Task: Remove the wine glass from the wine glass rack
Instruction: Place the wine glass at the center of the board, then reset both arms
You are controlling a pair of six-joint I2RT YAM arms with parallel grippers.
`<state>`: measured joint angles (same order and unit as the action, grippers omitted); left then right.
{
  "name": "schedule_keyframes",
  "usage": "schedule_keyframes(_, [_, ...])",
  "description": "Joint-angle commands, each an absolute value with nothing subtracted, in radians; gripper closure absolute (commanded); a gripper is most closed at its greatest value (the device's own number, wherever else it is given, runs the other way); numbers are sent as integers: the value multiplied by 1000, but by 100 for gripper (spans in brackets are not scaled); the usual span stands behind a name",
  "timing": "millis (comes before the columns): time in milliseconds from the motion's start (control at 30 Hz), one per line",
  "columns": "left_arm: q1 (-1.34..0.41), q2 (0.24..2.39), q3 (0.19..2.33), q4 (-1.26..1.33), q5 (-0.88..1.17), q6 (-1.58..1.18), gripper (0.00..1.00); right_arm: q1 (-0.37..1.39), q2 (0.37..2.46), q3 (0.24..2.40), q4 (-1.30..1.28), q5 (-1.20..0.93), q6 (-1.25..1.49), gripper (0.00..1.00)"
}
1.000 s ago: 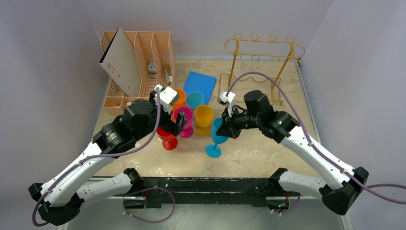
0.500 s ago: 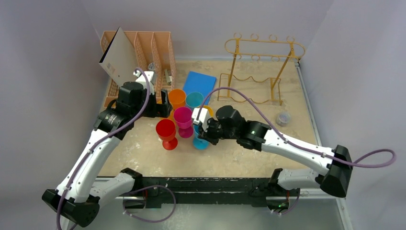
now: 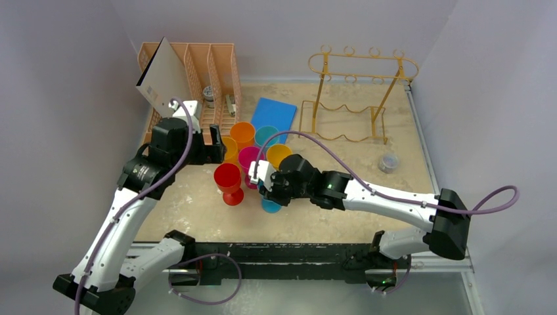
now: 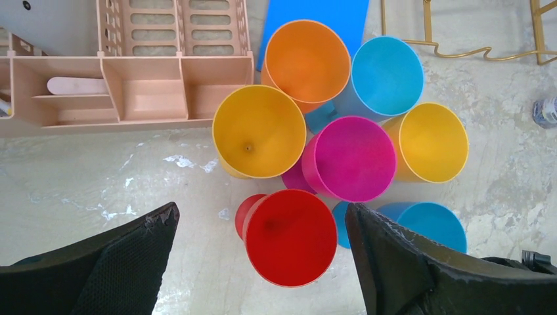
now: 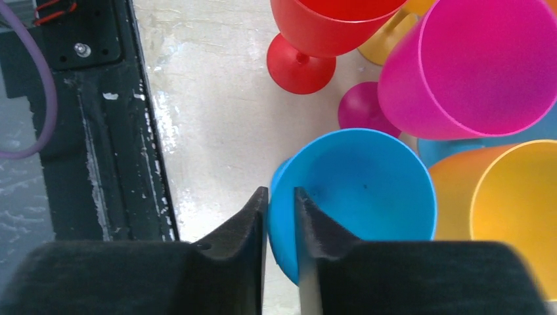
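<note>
Plainly, the main part looks done: the rack (image 3: 358, 92) stands at the far right of the table (image 3: 190, 210) with nothing hanging from its top rails, well apart from both arms. The blue glass (image 5: 361, 190), which I take to be the one lifted off, is upright at the near edge of a cluster of other glasses (image 4: 263, 131) in the middle of the table. It is just beside the pink glass (image 5: 473, 65) and near the red glass (image 5: 328, 26).

The right gripper (image 5: 281, 197) has its jaws nearly together with the wall of the blue glass between them, one finger inside the bowl and one outside, opening around the rim. From above, the foot seems to be down on the table, though the arm hides most of it, so I cannot say for certain that the blue glass bears its own weight. The left gripper (image 4: 261, 213) hangs over the cluster with its jaws spread wide and nothing in them.

What is left, by my reckoning, is small: finish letting go of the rim, lift clear without tipping the blue glass or nudging its neighbours, and draw the arm away.
</note>
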<state>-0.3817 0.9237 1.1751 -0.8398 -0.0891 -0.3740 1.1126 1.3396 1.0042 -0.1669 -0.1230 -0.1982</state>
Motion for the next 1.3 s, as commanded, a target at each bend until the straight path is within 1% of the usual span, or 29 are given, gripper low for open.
schedule_keyframes(0, [-376, 918, 1196, -848, -109, -356, 4, 1116, 1323, 1043, -134, -103, -214, 69])
schedule_keyframes(33, [-376, 920, 1196, -848, -106, -355, 4, 1115, 1320, 1048, -139, -106, -215, 62])
schedule_keyframes(100, [-376, 924, 1198, -848, -103, -354, 4, 1116, 1309, 1067, -156, -116, -218, 55])
schedule_keyframes(300, [-376, 925, 1204, -848, -106, -345, 4, 1116, 1209, 1107, -138, -106, -166, 42])
schedule_keyframes(400, [-376, 929, 1209, -849, -85, -340, 4, 1116, 1171, 1131, -184, -69, -171, 39])
schedule_keyframes(500, [-376, 937, 1214, -851, -62, -337, 4, 1115, 1163, 1184, -268, 65, -173, 30])
schedule_keyframes(633, [-376, 946, 1225, -853, -62, -332, 3, 1079, 1216, 1291, -434, 310, -152, 24])
schedule_keyframes(700, [-376, 946, 1236, -851, -59, -325, 3, 1003, 1239, 1340, -519, 321, -75, 22])
schedule_keyframes(833, [-376, 952, 1251, -850, -79, -312, 2, 782, 1234, 1364, -624, 216, 149, 21])
schedule_keyframes(900, [-376, 957, 1260, -861, -83, -312, 2, 705, 1193, 1334, -617, 181, 190, 16])
schedule_keyframes(1000, [-376, 945, 1251, -843, -73, -319, 2, 601, 1147, 1302, -611, 117, 207, 3])
schedule_keyframes(1033, [-376, 933, 1242, -827, -63, -322, 2, 558, 1147, 1308, -635, 82, 214, 1])
schedule_keyframes(1100, [-376, 918, 1236, -806, -46, -322, 2, 465, 1160, 1333, -692, 17, 249, 1])
schedule_keyframes(1167, [-375, 913, 1238, -802, -49, -327, 2, 400, 1175, 1351, -735, 2, 280, 1])
schedule_keyframes(1267, [-376, 922, 1255, -822, -80, -338, 2, 370, 1172, 1346, -743, 2, 316, 1])
